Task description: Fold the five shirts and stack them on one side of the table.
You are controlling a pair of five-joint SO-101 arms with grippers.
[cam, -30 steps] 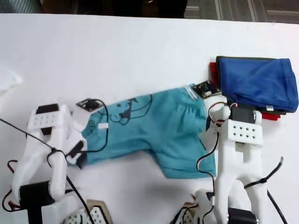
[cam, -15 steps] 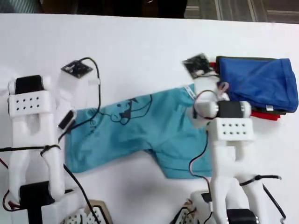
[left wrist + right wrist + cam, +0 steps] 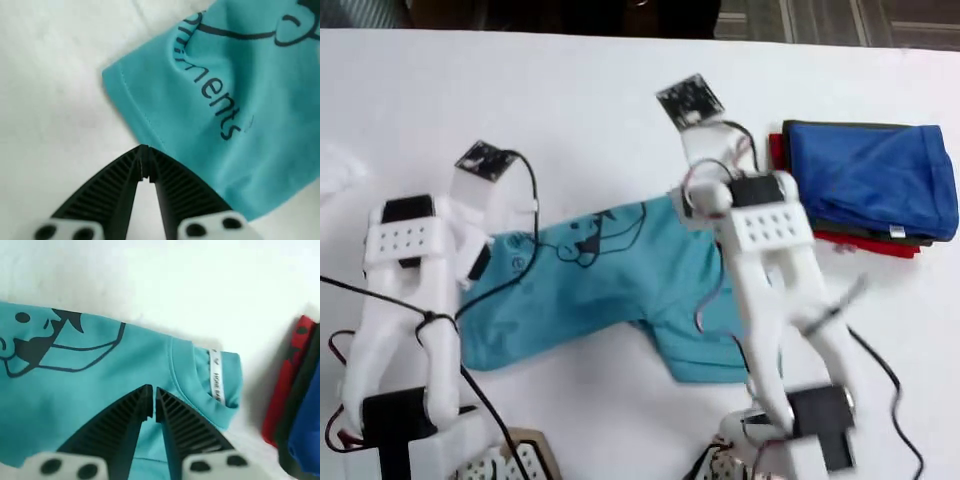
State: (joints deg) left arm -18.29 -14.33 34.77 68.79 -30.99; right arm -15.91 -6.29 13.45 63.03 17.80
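Nearby, folded stack (image 3: 870, 180) sits beside teal shirt (image 3: 620, 280); left tool (image 3: 145, 172), right tool (image 3: 152, 400) both closed, empty.

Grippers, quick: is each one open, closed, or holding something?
Left gripper: closed, gripping nothing, tips at the hem of the teal shirt.
Right gripper: closed, gripping nothing, above the same shirt.

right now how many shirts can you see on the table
4: a teal shirt spread out in the middle, and a blue shirt, a dark shirt and a red shirt stacked folded on the right in the high view. Others may be hidden.
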